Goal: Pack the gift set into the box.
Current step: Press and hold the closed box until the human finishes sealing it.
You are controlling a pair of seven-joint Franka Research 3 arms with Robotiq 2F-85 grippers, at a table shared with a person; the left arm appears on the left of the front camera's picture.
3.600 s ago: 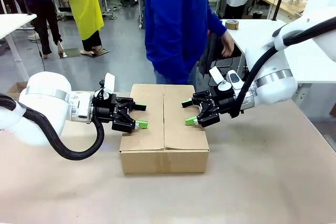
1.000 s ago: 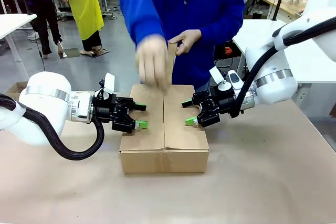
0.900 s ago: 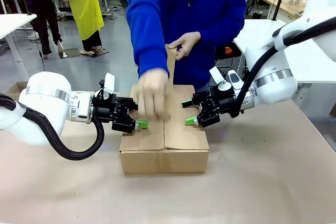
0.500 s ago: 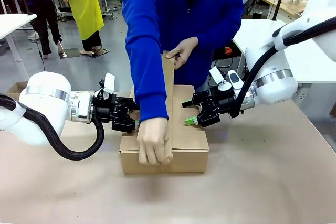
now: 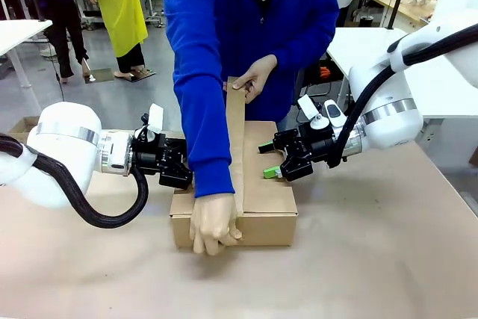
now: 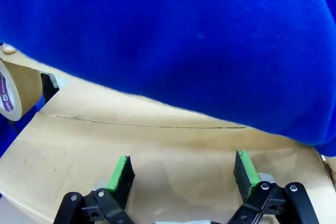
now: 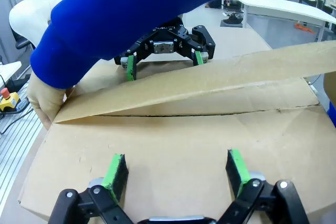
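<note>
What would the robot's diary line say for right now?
box: flaps closed | person's hand: pulling brown tape along seam | left gripper: open, on flap | right gripper: open, on flap

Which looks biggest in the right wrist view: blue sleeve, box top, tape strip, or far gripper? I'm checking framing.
1. Box top, though nearness inflates it.
2. Blue sleeve.
3. Tape strip.
4. Left gripper, smallest, farthest away.

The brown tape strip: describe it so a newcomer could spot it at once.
Start at the closed cardboard box mid-table between the two open grippers. A person in a blue sleeve leans over it. The tape strip is the narrow brown band stretched taut between the person's hands, slanting above the box's centre seam, unlike the flat flaps.
</note>
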